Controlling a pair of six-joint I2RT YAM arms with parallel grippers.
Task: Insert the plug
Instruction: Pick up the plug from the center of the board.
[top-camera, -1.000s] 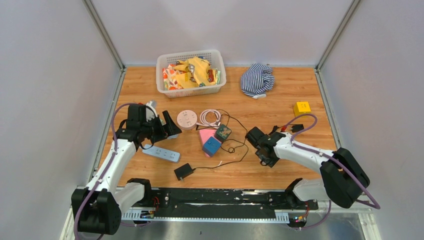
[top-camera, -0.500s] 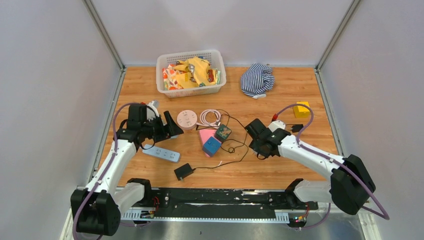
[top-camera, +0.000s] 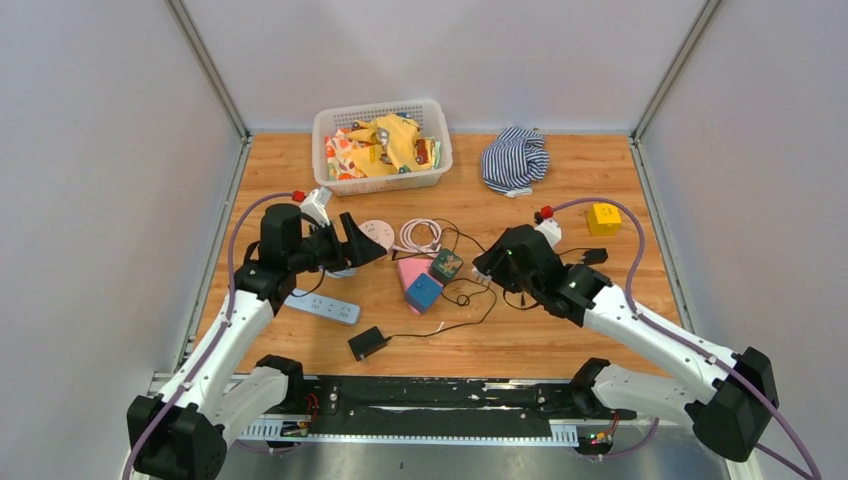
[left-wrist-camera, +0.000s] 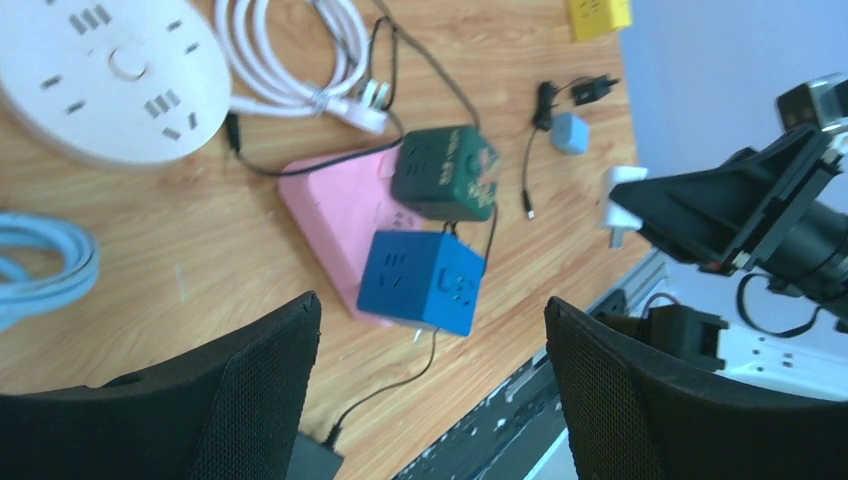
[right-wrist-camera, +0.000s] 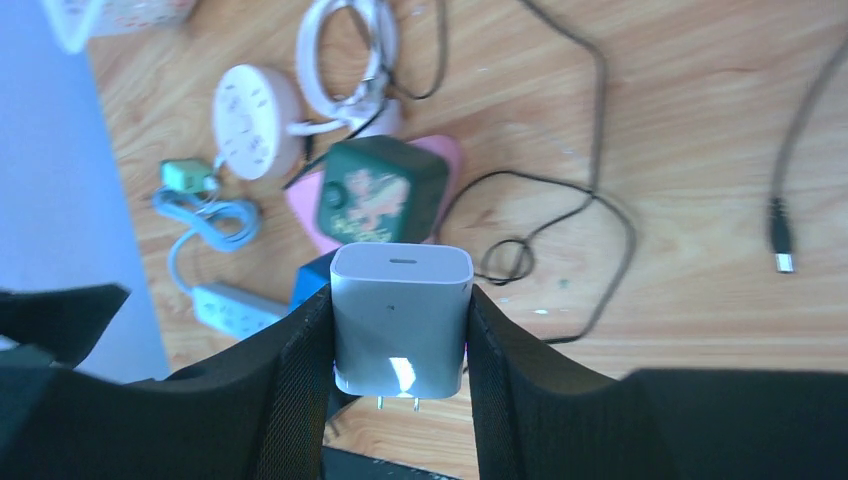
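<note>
Right wrist view: white plug (right-wrist-camera: 401, 300) clamped in right hand (right-wrist-camera: 398, 335), prongs toward surface (top-camera: 560, 180); blue socket cube (top-camera: 424, 291) lies leftward; left hand (top-camera: 362, 243) apart, empty.

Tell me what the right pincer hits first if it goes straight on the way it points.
Most likely the green cube socket, which lies just beyond the white charger held in the right pincer; the blue cube sits close beside that line, and depth is unclear.
</note>
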